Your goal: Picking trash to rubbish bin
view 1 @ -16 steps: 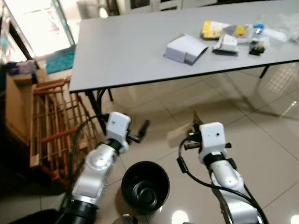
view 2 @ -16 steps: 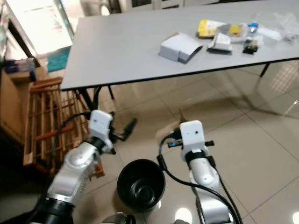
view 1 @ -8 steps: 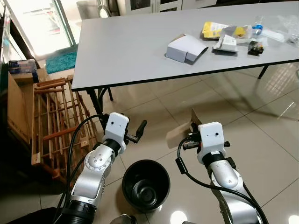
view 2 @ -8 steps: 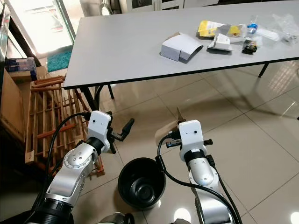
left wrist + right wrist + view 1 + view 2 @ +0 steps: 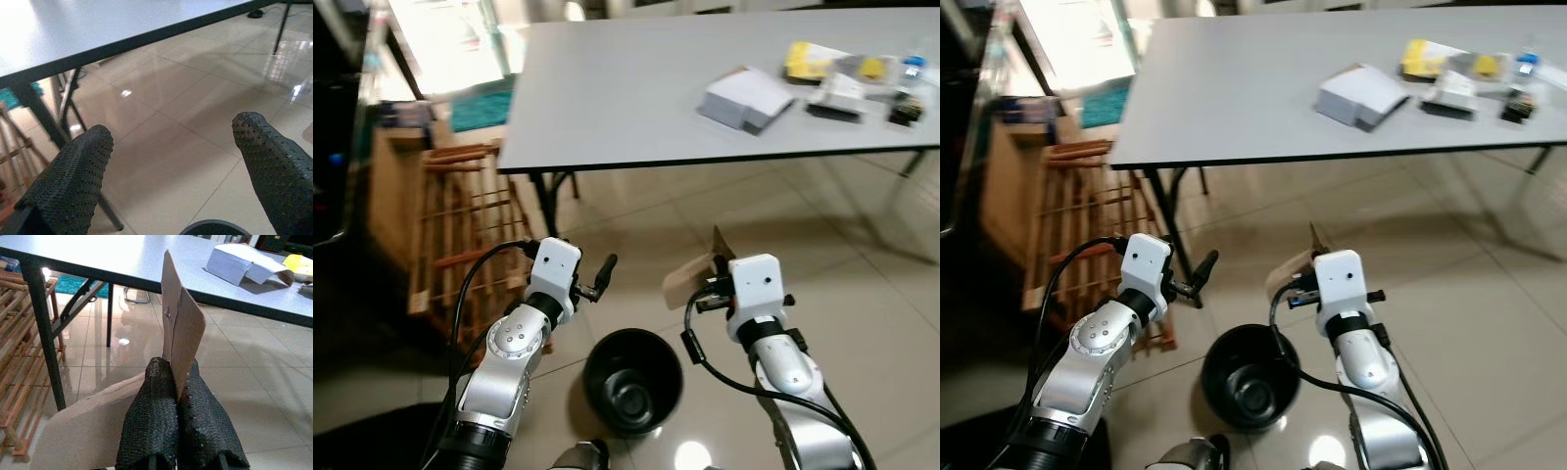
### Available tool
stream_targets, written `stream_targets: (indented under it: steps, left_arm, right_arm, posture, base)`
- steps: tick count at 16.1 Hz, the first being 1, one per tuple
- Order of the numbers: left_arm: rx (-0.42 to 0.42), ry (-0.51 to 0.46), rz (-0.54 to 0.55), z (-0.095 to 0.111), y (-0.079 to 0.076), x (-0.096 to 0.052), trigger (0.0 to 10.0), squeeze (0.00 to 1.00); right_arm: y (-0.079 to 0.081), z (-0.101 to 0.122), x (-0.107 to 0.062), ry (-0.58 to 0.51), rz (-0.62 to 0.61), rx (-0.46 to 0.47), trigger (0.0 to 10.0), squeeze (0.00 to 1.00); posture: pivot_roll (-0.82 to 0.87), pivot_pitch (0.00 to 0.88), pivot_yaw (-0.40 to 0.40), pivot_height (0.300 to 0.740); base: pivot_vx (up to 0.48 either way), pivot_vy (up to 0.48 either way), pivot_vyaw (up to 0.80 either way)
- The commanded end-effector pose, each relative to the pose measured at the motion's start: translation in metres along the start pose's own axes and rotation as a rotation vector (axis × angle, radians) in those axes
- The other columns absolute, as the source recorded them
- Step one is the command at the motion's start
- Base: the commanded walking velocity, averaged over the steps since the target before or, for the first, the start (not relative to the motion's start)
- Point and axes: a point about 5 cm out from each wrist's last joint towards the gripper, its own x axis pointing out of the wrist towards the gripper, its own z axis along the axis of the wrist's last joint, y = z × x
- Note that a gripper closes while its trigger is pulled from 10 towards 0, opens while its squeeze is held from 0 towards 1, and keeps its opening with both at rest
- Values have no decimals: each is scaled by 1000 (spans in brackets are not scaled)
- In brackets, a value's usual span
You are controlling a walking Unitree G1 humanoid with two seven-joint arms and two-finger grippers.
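Eye views: whole scene has slid right since half a second ago, so the camera has turned left; round black rubbish bin sits on the floor between the arms, grey table beyond.

Left wrist: left gripper spread wide, empty.

Right wrist: right gripper clamped on bent brown cardboard scrap, near the bin but not yet over it.

One grey surface carries one white folded box, one yellow packet and a few smaller bits of litter, too blurred to count. One black bin stands on the floor. One wooden rack leans beside the surface. There are two grippers: the left gripper and the right gripper, with one piece of brown cardboard between the right one's fingers.
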Motion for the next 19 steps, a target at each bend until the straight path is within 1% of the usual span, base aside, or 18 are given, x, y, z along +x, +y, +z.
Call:
stream_targets:
  steps: [1, 3, 7, 10, 13, 17, 19]
  left_arm:
    - [8, 27, -3, -5, 1, -3, 10000, 0]
    - [10, 39, -9, -7, 0, -4, 10000, 0]
    - [10, 57, -86, -11, -4, -8, 10000, 0]
    - [15, 60, -91, -10, 0, -6, 10000, 0]
    - [14, 56, -97, -9, -1, -6, 10000, 0]
    - [-3, 51, -132, -9, -6, -7, 10000, 0]
    - [-4, 53, -133, -10, -6, -7, 10000, 0]
  right_arm:
    - [2, 1, 0, -5, 6, 3, 10000, 0]
    - [1, 1, 0, -7, 7, 1, 10000, 0]
    - [2, 2, 2, -12, 12, -3, 10000, 0]
    - [2, 1, 2, -11, 9, 1, 10000, 0]
    - [1, 1, 2, -9, 6, 2, 10000, 0]
    - [-4, -3, 2, 8, -23, -3, 10000, 0]
    - [-4, -5, 2, 17, -37, -4, 10000, 0]
  posture:
    - [-21, 129, 55, 740]
    - [-20, 130, 54, 740]
    - [-18, 132, 53, 740]
    - [-18, 132, 53, 740]
    - [-18, 132, 53, 740]
    - [-18, 132, 53, 740]
    - [-18, 132, 53, 740]
  base:
    - [0, 0, 688]
    - [0, 0, 694]
    - [0, 0, 722]
    - [0, 0, 700]
    - [0, 0, 519]
    - [0, 0, 0]
    - [0, 0, 0]
